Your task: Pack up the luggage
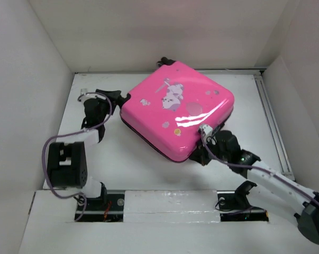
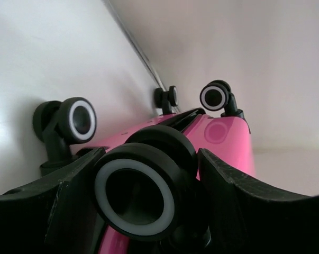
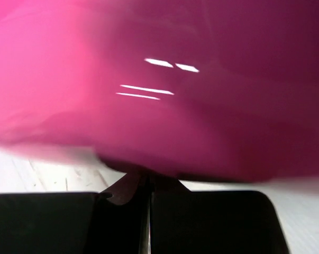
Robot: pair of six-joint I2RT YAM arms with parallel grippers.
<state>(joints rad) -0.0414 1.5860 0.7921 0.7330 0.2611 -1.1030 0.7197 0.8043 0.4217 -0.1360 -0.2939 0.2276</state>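
The luggage [image 1: 178, 108] lies shut and flat mid-table, turned diagonally, wheels toward the far-left. My left gripper [image 2: 148, 196] is spread around a black wheel [image 2: 134, 193]; my right gripper [image 3: 148, 219] looks pressed together at the near-right edge.

You see a white table [image 1: 143, 169] walled in by white panels. One thing lies directly on it: the pink suitcase [image 1: 178, 108], closed, flat on its side and turned at an angle, in the far middle of the surface. Its black wheels [image 1: 167, 62] point toward the back wall and the left.
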